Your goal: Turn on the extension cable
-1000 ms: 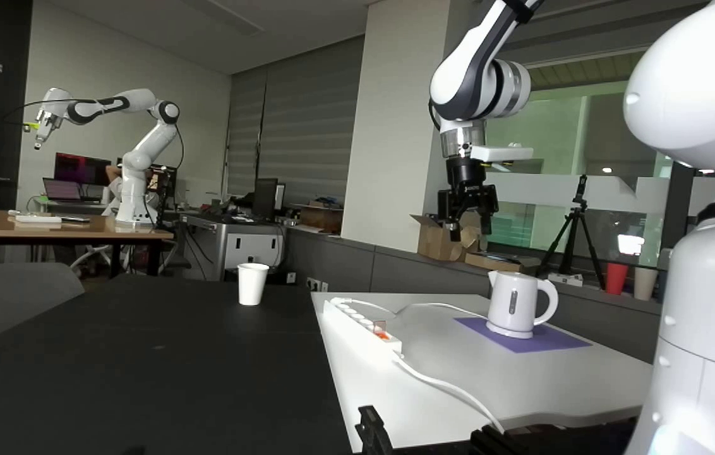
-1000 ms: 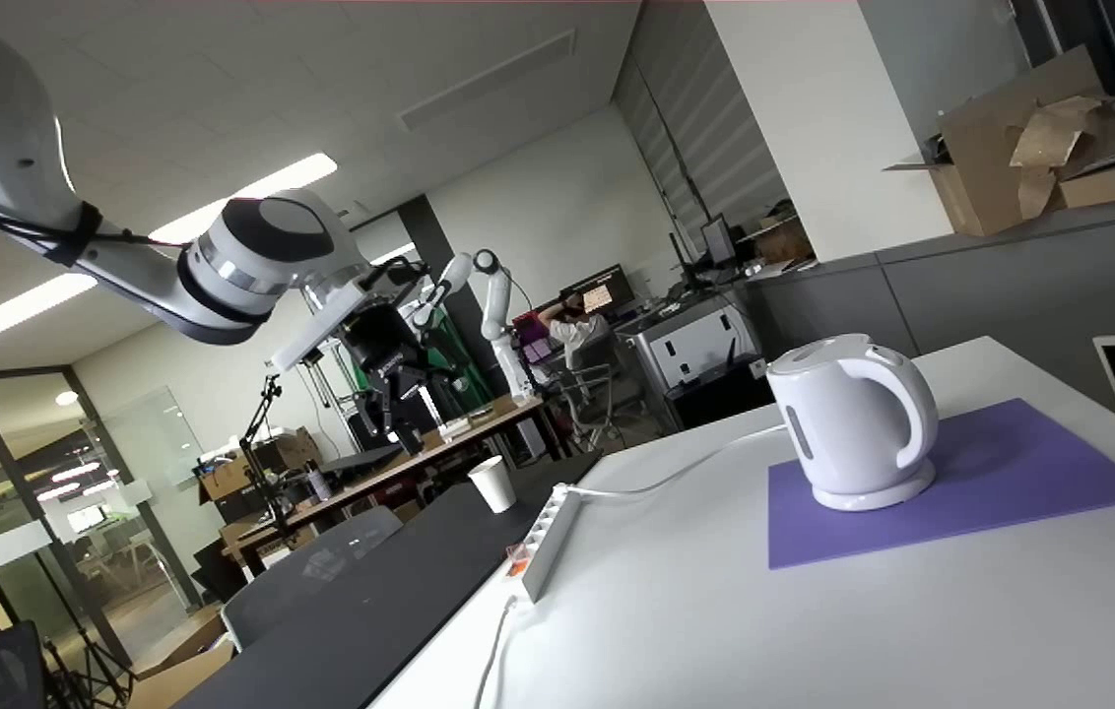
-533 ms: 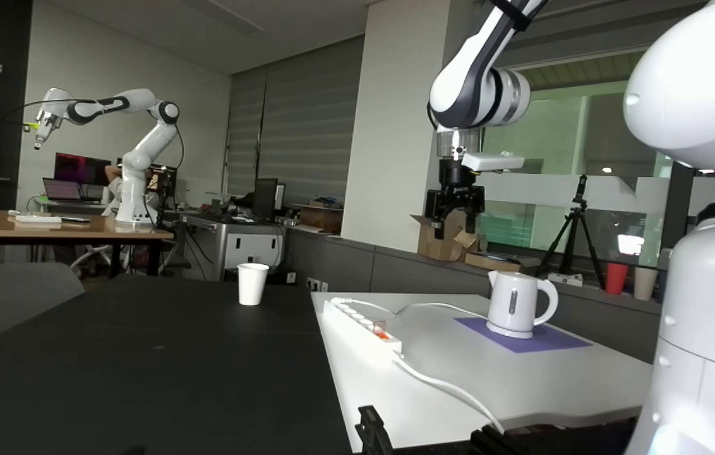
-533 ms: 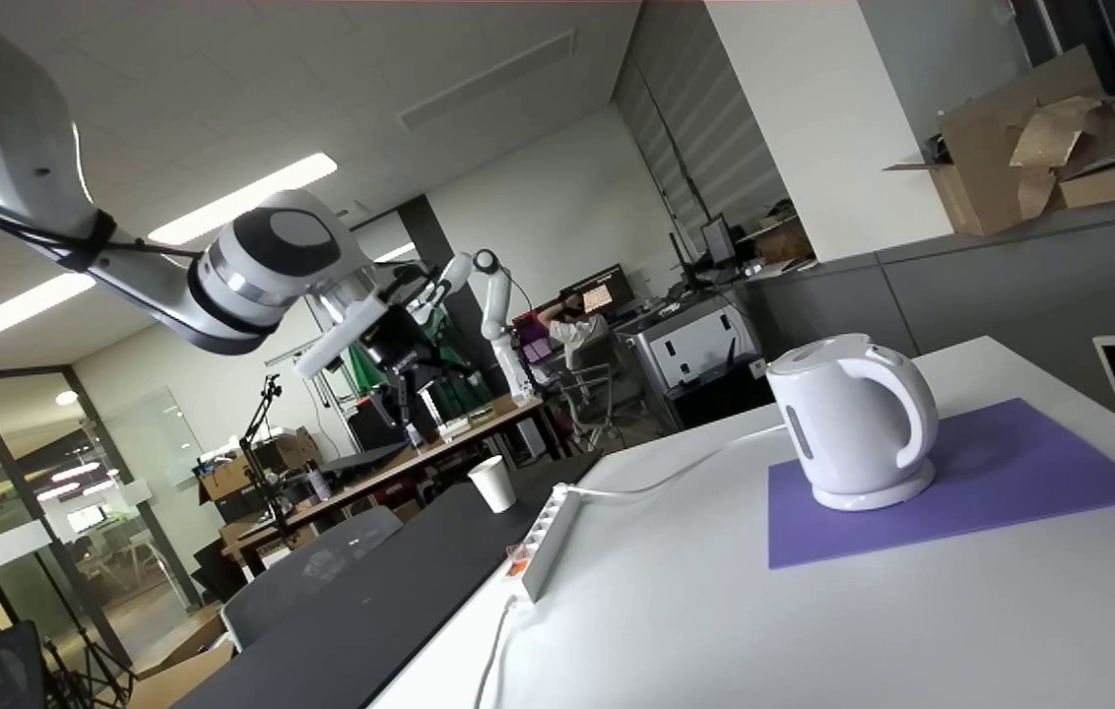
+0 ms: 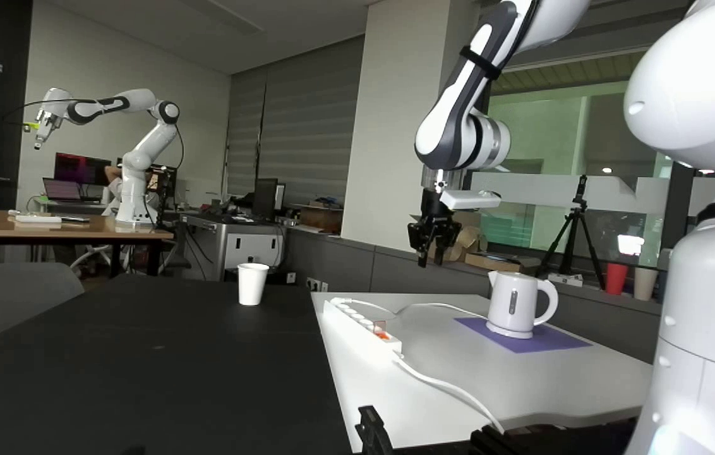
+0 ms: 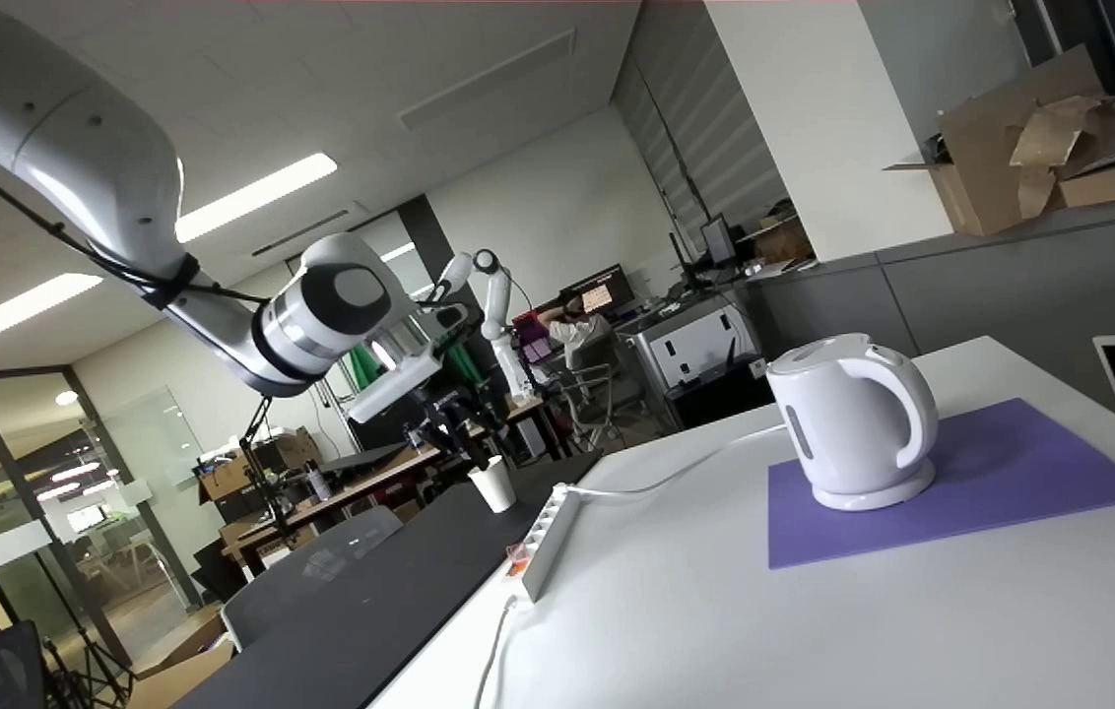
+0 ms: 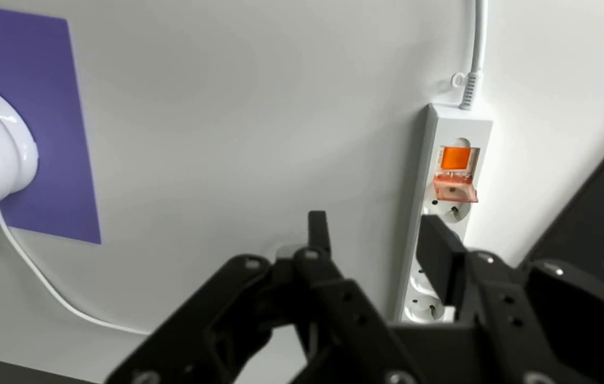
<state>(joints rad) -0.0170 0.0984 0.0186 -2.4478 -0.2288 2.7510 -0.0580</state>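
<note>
Arm (image 5: 455, 104): reaches in from the upper right in an exterior view; last long link slants down to the left, wrist bends, end hangs near plumb over the white table (image 5: 490, 373).
Upper link (image 6: 95, 158): enters at the upper left in an exterior view, runs down to the right; past the bend the wrist carries the gripper (image 5: 431, 259) lower.
White block (image 5: 471, 200): juts sideways from the wrist, above the fingers.
Gripper: tips down, in the air, well above the table, well apart from the strip.
Fingers (image 7: 440, 258): parted, a middling gap; tabletop and a sliver of strip show through it.
Strip (image 6: 550, 537): flat on the white table, near its edge with the black table (image 5: 143, 366); partly hidden by a finger in the wrist view.
Switch (image 7: 455, 158): orange, at the end where the strip cord (image 7: 478, 42) comes in; on or off, cannot tell.
Cover (image 7: 455, 190): clear reddish flap, tipped back off the switch toward the nearest socket.
Second cord (image 7: 56, 294): thinner, white, from the strip's far end toward the kettle (image 6: 853, 423).
Kettle: white, upright on the purple mat (image 6: 1020, 483), well apart from the strip.
Cup (image 6: 492, 490): white, upright on the black table; in an exterior view the fingertips line up over its rim, contact not readable there.
</note>
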